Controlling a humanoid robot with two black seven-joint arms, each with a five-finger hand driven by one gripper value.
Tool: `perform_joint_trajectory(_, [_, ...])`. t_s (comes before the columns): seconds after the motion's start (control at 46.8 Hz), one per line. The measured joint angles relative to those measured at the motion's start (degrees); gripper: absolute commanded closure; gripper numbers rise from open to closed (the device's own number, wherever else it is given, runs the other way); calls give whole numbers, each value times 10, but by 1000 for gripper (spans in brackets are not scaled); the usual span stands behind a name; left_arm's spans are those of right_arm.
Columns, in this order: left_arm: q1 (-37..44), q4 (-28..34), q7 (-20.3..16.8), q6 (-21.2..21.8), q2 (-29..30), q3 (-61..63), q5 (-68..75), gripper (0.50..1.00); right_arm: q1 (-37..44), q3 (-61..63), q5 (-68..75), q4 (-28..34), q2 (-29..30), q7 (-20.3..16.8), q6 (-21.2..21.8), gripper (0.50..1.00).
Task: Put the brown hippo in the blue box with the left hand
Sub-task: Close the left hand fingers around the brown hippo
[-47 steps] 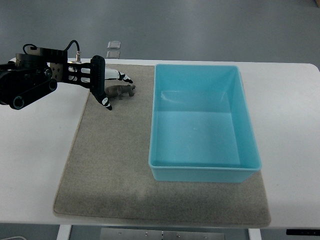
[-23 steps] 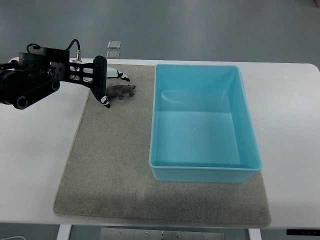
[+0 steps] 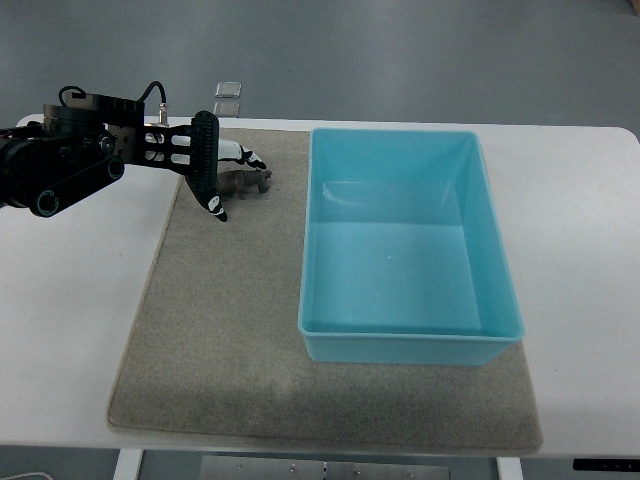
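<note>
A small brown hippo (image 3: 247,183) lies on the grey mat (image 3: 220,330) near its far edge, just left of the blue box (image 3: 405,245). My left hand (image 3: 232,182) reaches in from the left with its fingers spread around the hippo: upper fingers (image 3: 248,156) lie just behind the toy and the thumb (image 3: 215,206) points down in front of it. The fingers bracket the hippo without closing on it. The blue box stands empty on the right half of the mat.
The black left forearm (image 3: 60,170) hangs over the white table (image 3: 70,320) at the far left. Two small clear squares (image 3: 227,97) lie on the floor beyond the table's far edge.
The left hand has hardly moved, and its fingers still reach around the toy. The hippo stays in place on the mat.
</note>
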Motion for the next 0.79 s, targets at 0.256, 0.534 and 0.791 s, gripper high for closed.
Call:
perform_joint_trajectory(0.256, [0, -1, 1, -1, -1, 0, -12, 549, 0, 0, 0, 0, 0, 0, 0, 564])
perform_joint_trajectory(0.534, [0, 0, 2, -5, -1, 2, -12, 690, 0, 0, 0, 0, 0, 0, 0, 564])
perform_joint_trajectory(0.791, [0, -2, 14, -4, -2, 1, -11, 782, 0, 0, 0, 0, 0, 0, 0, 564])
